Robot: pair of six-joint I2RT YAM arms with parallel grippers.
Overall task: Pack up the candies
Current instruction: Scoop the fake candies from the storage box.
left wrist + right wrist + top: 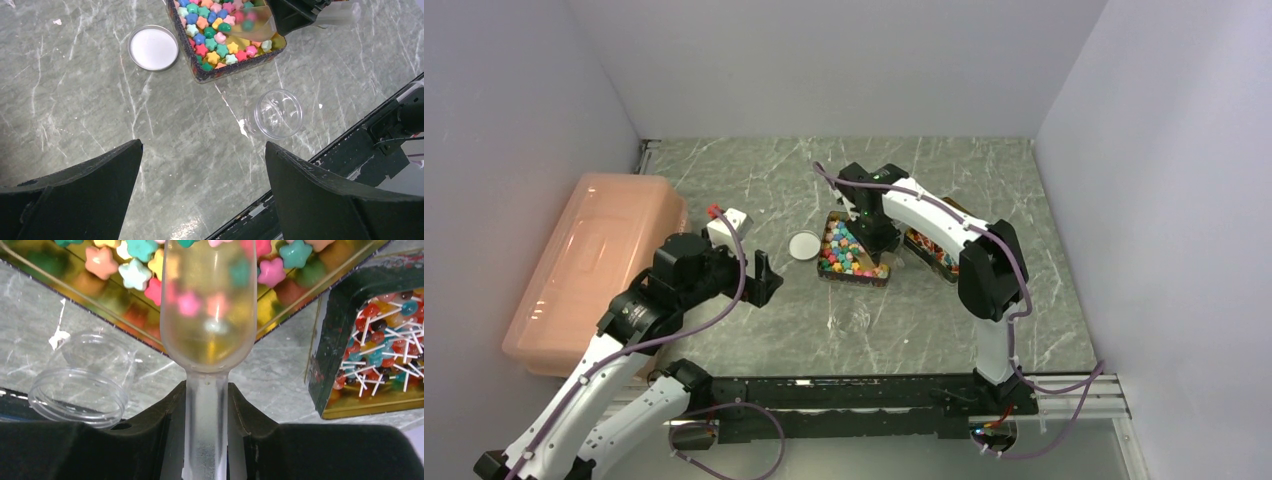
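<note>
The candies (842, 252) are small multicoloured star-shaped sweets filling a square gold tin (196, 70); they also show in the right wrist view (135, 265). My right gripper (206, 395) is shut on the handle of a clear plastic scoop (207, 315). The scoop's bowl (250, 25) is down over the candies at the tin's near right corner. I cannot tell whether candies are inside it. A clear round jar (278, 114) stands open and empty on the table next to the tin, also in the right wrist view (80, 390). My left gripper (204, 145) is open and empty, above bare table to the left of the jar.
The jar's white lid (153, 48) lies flat left of the tin. A second tin (380, 340) with lollipop-like sweets stands right of the first. A pink lidded storage box (594, 260) fills the left side. Walls enclose the table.
</note>
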